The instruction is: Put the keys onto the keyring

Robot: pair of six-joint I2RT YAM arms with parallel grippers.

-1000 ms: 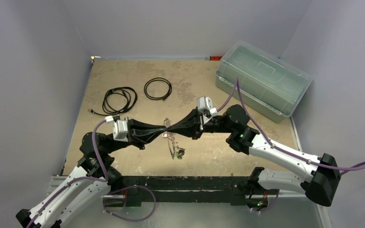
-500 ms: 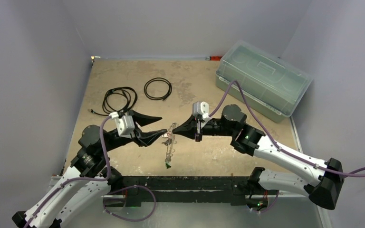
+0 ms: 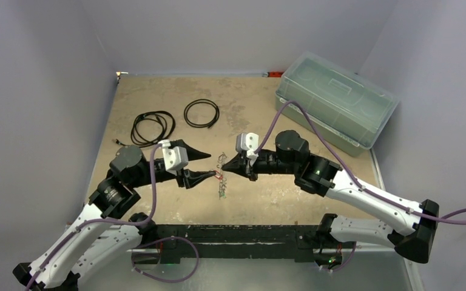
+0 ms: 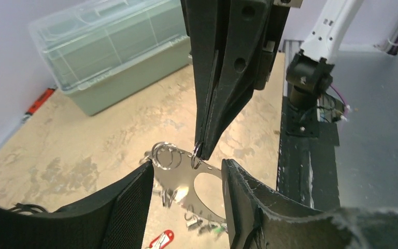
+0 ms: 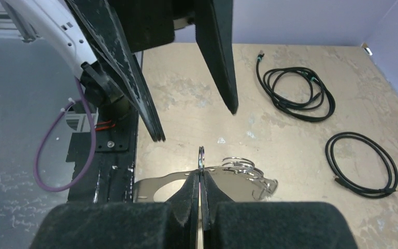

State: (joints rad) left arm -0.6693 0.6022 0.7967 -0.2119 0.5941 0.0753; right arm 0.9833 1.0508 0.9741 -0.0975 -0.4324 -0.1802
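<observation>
The keyring point(image 4: 179, 177), a flat shiny piece with an oval opening and several small rings along its edge, is held up over the middle of the table point(image 3: 158, 97), with the right gripper point(image 3: 224, 165) at its 3 o'clock and the left gripper point(image 3: 209, 164) at its 9 o'clock in the overhead view. The right fingers are pressed together on one small split ring point(image 5: 201, 155) at the keyring's edge, so the whole piece is carried from that single pinch. The left fingers stand apart and hold nothing; in the left wrist view they straddle the flat body of the keyring without touching it. A red-headed key point(image 4: 161, 240) is seen below the keyring, toward 9 o'clock, beside small pale metal bits; whether it is threaded on cannot be told. The step in hand is judged to be a fresh hold by the left arm, so that the right gripper can then let go. For that to go well, the left fingers are best brought in level around the flat body, square to its faces, and closed gently on the metal, not on the loose rings, which would slip aside. The right pinch is best left firm and motionless meanwhile, since any twist there would swing the keyring out from between the left fingers.
</observation>
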